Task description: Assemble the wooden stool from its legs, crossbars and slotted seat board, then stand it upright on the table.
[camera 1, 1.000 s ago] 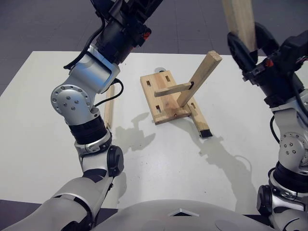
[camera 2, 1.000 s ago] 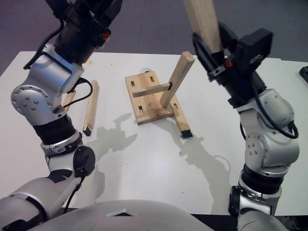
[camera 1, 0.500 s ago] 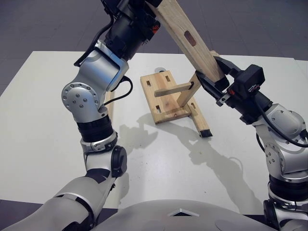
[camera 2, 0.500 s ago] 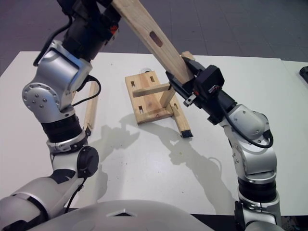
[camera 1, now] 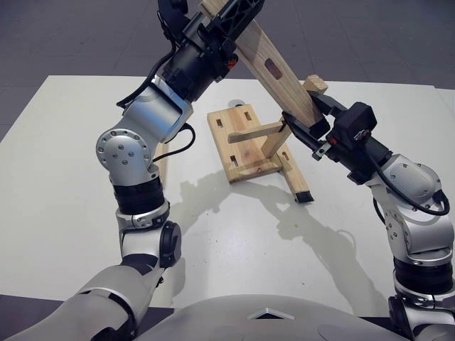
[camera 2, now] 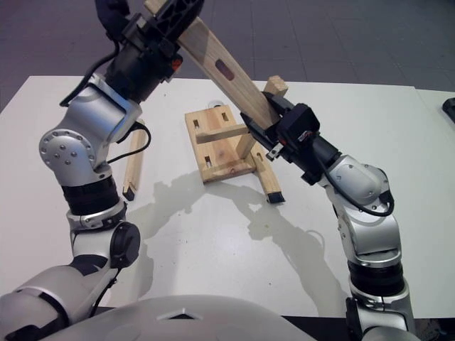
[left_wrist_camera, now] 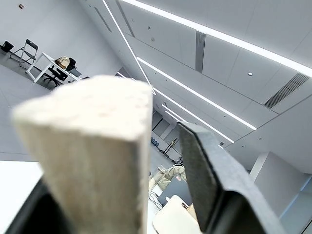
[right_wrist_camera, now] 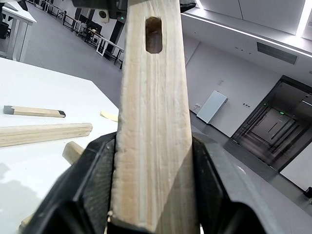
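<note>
- Now, right gripper [camera 1: 304, 121] pinches the leg [camera 1: 274, 71] low, aloft over the seat board [camera 1: 238, 145] on the desk [camera 1: 71, 177].
- Left gripper [camera 1: 231, 13] straddles its top; grip unclear.
- Likely fitting this leg; next, pass it to the left gripper.

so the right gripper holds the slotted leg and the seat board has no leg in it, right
No: the seat board has one leg standing in it, as the left eye view shows. The right gripper does hold the slotted leg.

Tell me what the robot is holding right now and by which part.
The right tool clamps the wooden leg at its lower end. The left tool straddles the upper end, but whether it grips is unclear.
</note>
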Controlling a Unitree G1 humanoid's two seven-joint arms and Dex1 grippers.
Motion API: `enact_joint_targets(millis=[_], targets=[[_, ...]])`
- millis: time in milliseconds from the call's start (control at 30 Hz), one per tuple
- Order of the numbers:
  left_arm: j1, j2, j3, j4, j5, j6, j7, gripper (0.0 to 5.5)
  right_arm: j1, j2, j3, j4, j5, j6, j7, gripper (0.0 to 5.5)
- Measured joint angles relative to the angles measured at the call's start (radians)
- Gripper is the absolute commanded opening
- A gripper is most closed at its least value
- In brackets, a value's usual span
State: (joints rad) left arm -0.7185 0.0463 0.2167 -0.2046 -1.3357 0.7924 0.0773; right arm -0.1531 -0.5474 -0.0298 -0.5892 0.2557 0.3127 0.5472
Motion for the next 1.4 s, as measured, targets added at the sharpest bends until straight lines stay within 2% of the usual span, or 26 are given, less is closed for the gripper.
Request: enact_joint_targets(millis=[133, 433, 467, 700, 767, 967, 1067, 1133, 1233, 1333, 1400], targets=[[0.000, 0.004, -0.003, 0.000, 0.000, -0.005, 0.011, 1.15, -0.001, 0.001, 0.000, 0.002, -0.001, -0.007, -0.001, 2.06], [0.019, 0.002, -0.017, -0.002, 0.054, -0.040, -0.019, 1.12, -0.008, 0.004, 0.014, 0.024, -0.002, -0.016, 0.000, 2.06], [0.021, 0.002, -0.017, -0.001, 0.058, -0.041, -0.023, 1.12, -0.008, 0.004, 0.016, 0.027, -0.002, -0.015, 0.000, 2.43], [0.052, -0.015, -0.002, -0.004, 0.086, -0.099, -0.079, 1.01, -0.016, 0.001, 0.016, 0.067, -0.024, -0.005, -0.009, 3.42], [0.052, -0.013, 0.005, -0.009, 0.103, -0.134, -0.120, 1.01, 0.011, 0.000, -0.017, 0.058, 0.024, 0.004, 0.012, 3.73], [0.052, -0.024, 0.037, -0.039, 0.188, -0.282, -0.177, 1.01, 0.014, 0.072, -0.222, 0.042, 0.449, 0.077, 0.019, 4.72], [0.052, -0.009, 0.130, -0.043, 0.211, -0.375, -0.152, 1.01, -0.087, 0.099, -0.384, 0.191, 0.508, 0.083, -0.170, 5.18], [0.074, 0.040, 0.204, -0.040, 0.246, -0.423, -0.119, 1.01, -0.116, 0.090, -0.427, 0.297, 0.398, 0.078, -0.303, 5.40], [0.149, 0.112, 0.252, -0.049, 0.325, -0.445, -0.098, 1.01, -0.069, 0.049, -0.298, 0.327, 0.164, 0.053, -0.348, 5.40], [0.249, 0.179, 0.199, -0.080, 0.484, -0.441, -0.094, 1.01, -0.021, 0.055, -0.135, 0.373, -0.021, 0.001, -0.365, 5.40], [0.322, 0.205, 0.135, -0.097, 0.612, -0.444, -0.088, 1.01, -0.012, 0.087, -0.078, 0.455, -0.114, -0.034, -0.409, 5.40]])
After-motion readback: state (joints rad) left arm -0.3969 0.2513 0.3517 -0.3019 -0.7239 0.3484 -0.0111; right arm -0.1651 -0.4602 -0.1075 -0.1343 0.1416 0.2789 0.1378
